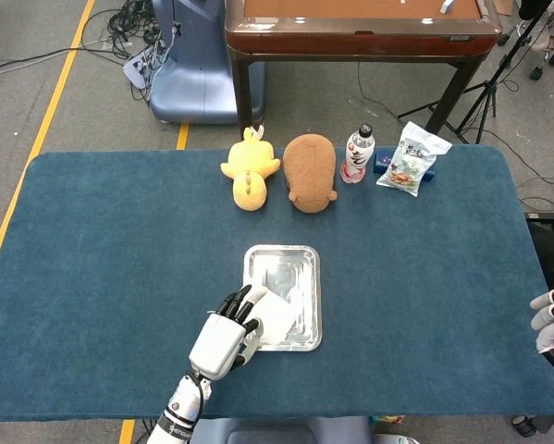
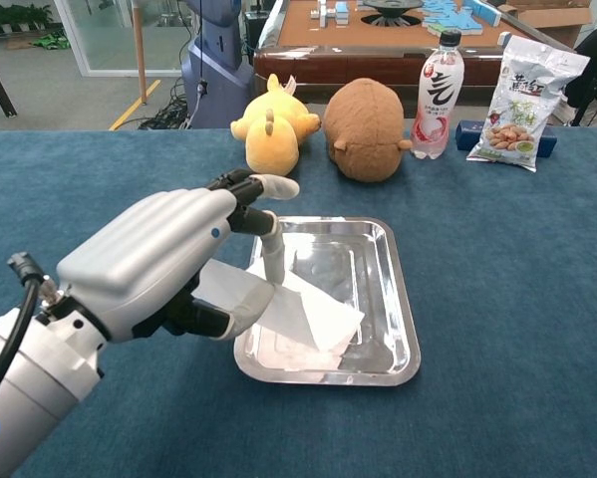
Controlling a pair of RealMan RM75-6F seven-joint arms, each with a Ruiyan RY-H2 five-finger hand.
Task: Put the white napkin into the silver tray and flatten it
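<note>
The silver tray (image 1: 295, 264) (image 2: 390, 289) lies at the middle of the blue table. My left hand (image 1: 226, 339) (image 2: 163, 264) hovers over the tray's near left corner and pinches the white napkin (image 1: 275, 317) (image 2: 313, 314) between thumb and fingers. The napkin's free end hangs down onto the tray's near half, while the held part stays lifted. My right hand (image 1: 547, 324) shows only at the right edge of the head view, beyond the table, with fingers curled and nothing in them.
A yellow plush toy (image 1: 248, 171) (image 2: 271, 124), a brown plush toy (image 1: 311, 173) (image 2: 366, 127), a drink bottle (image 1: 357, 153) (image 2: 438, 95) and a snack bag (image 1: 411, 159) (image 2: 525, 90) line the table's far side. A wooden table (image 1: 360, 28) stands behind.
</note>
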